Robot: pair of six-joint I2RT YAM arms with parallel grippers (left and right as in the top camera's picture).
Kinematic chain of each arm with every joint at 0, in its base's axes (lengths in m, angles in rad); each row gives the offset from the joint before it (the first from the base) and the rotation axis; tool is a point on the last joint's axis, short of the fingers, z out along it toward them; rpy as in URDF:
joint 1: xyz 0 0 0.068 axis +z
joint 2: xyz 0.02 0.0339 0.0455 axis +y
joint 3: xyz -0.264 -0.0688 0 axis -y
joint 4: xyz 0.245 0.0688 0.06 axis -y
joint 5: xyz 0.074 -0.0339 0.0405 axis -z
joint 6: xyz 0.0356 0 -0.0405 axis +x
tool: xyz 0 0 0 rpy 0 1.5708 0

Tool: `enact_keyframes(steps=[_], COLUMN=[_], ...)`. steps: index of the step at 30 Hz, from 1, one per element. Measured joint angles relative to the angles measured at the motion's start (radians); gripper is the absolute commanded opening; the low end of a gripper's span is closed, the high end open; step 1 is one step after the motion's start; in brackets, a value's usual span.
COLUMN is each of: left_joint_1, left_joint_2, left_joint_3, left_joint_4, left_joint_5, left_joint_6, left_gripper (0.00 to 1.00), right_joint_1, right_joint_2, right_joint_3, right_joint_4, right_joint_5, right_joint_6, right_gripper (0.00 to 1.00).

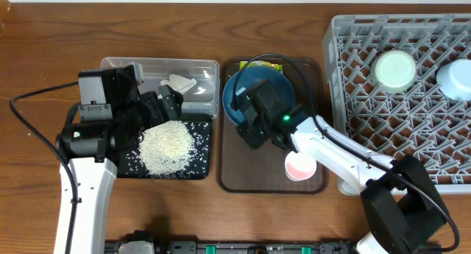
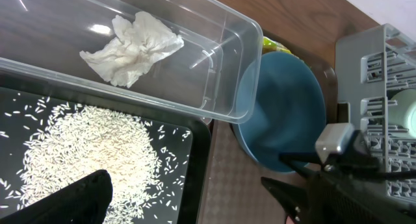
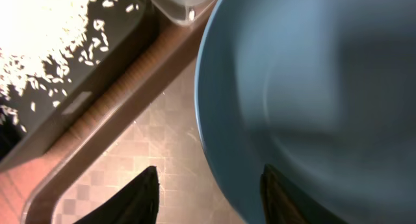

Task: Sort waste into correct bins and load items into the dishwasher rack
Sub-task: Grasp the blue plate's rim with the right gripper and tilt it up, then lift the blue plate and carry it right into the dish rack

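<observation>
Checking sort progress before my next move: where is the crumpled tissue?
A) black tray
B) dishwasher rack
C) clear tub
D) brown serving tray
C: the crumpled tissue lies inside the clear tub, while the rice sits in the black tray beside it.

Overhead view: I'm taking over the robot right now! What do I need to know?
Left fingers: open, holding nothing, over the shallow black rectangular tray.
Right fingers: open, one on each side of the large blue plate's rim, not closed on it.
Done: loose white rice grains piled in the black tray; crumpled white tissue in the clear rectangular plastic tub; pale mint-white bowl and small light-blue bowl in the grey lattice dishwasher rack.
Left: plate and small pink cup, both on the brown serving tray, go to the rack; the yellow-green snack wrapper at the plate's far edge needs a bin.
</observation>
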Motion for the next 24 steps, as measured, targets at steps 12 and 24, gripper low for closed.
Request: enact_keyframes(steps=[12,24], left_joint_1=[0.0,0.0], left_joint_2=[0.0,0.0], left_joint_3=[0.0,0.0], left_joint_4=[0.0,0.0], left_joint_5=[0.0,0.0], left_joint_6=[0.0,0.0], left_gripper=[0.98,0.98], right_joint_1=[0.0,0.0], right_joint_2=[0.0,0.0], right_joint_3=[-0.122,-0.123], right_joint_4=[0.114,0.139], right_joint_5=[0.05,0.177], right_joint_6=[-0.059,-0.07], right_gripper=[0.16,0.01])
